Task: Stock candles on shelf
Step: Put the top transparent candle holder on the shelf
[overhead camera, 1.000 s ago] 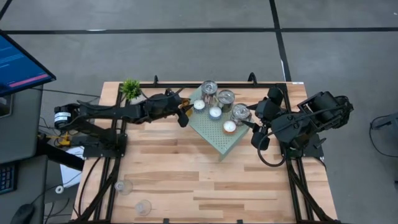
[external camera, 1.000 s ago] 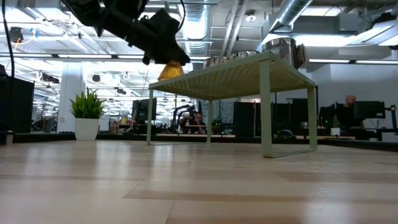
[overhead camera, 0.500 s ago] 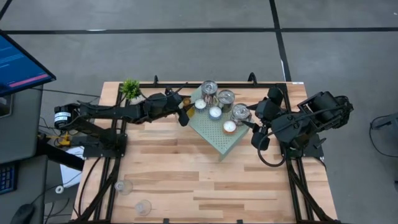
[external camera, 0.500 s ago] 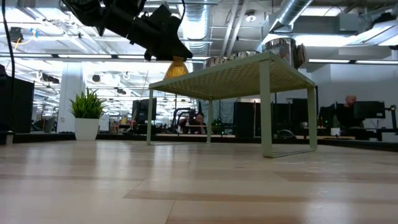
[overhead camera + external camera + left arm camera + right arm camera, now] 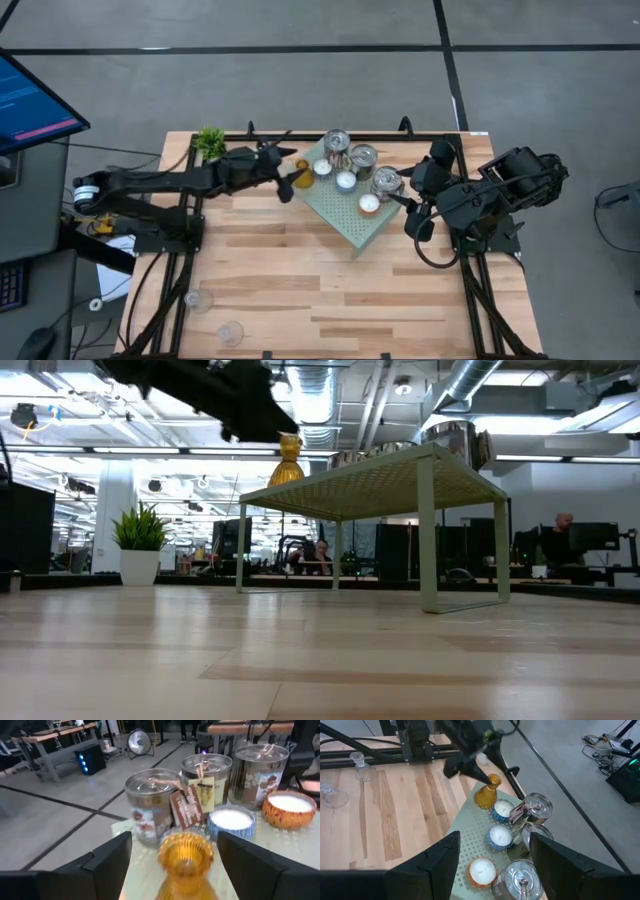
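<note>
The mint-green perforated shelf [image 5: 352,222] stands at the table's far middle. It bears three silver tins [image 5: 363,157], three small filled candles [image 5: 346,181] and the amber glass holder [image 5: 301,167]. The holder stands upright by its base on the shelf's left corner [image 5: 288,461]. My left gripper [image 5: 285,176] is open just left of the holder, which shows between and beyond its fingers in the left wrist view [image 5: 186,857]. My right gripper [image 5: 412,212] is open and empty at the shelf's right side, above the candles [image 5: 495,865].
Two clear glass holders [image 5: 198,299] [image 5: 230,332] stand on the wooden table near its near left corner. A small green potted plant [image 5: 210,143] stands at the far left, behind my left arm. Bare wood lies in front of the shelf.
My left gripper has carried the amber holder up and toward the shelf's left corner. The holder, tilted before, now stands upright on the shelf. The gripper has let go and drawn back a little toward the table's left edge.
</note>
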`<control>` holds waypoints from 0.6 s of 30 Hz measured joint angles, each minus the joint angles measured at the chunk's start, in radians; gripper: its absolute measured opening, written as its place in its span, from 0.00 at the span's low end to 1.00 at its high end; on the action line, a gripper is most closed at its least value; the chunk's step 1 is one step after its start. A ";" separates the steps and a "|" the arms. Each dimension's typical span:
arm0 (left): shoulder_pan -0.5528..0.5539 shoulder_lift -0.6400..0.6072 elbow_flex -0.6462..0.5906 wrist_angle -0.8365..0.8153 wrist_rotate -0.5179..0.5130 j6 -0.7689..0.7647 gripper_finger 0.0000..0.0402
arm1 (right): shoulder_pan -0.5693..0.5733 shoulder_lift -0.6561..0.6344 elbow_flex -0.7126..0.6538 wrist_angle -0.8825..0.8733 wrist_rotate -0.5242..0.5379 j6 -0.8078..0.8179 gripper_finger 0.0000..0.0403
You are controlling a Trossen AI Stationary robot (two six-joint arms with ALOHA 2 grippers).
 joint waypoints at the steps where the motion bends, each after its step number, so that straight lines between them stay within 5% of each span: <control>1: 0.000 -0.031 0.000 -0.041 -0.001 0.002 0.74 | 0.000 0.000 0.000 0.000 0.000 0.000 0.57; 5: -0.040 -0.203 0.000 -0.261 0.030 -0.065 0.75 | 0.000 0.000 0.000 0.000 0.000 0.000 0.57; 11: -0.245 -0.415 0.001 -0.758 0.076 -0.289 0.74 | 0.000 0.000 0.000 0.000 0.000 -0.003 0.57; 18: -0.484 -0.367 0.001 -1.051 0.232 -0.604 0.73 | 0.000 0.000 0.000 0.001 0.000 -0.003 0.57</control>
